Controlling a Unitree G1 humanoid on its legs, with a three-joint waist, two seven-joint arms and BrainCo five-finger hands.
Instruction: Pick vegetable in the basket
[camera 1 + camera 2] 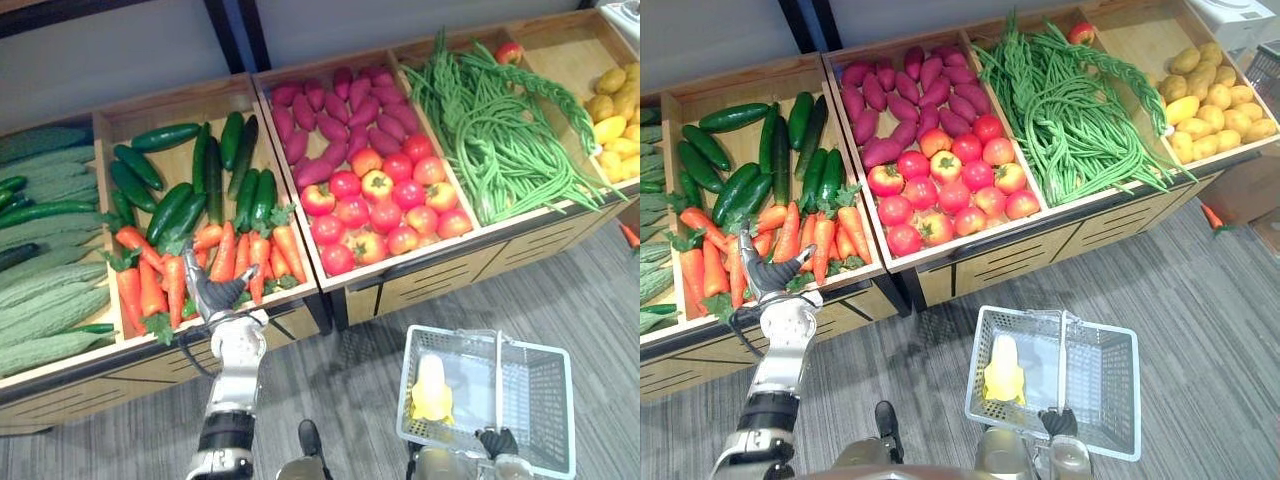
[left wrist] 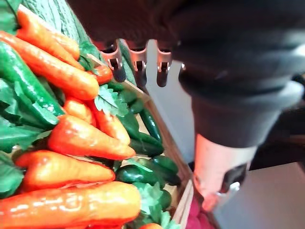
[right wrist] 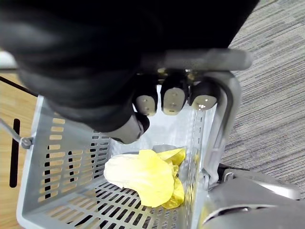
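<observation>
Hovering my left hand [image 1: 213, 293] over the carrots [image 1: 228, 256], fingers spread, nothing held yet; right hand [image 3: 172, 99] curled round the basket [image 1: 540, 400] handle. Next, I reckon: close on one carrot.

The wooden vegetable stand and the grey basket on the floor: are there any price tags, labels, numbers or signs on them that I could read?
No text can be read in these views.
Wooden vegetable crates: no tags, price signs or numbers in view.
Grey plastic mesh basket, holding a yellow vegetable: no label in view.
White box beyond the far right crate: any marks on it are too small to tell.
</observation>
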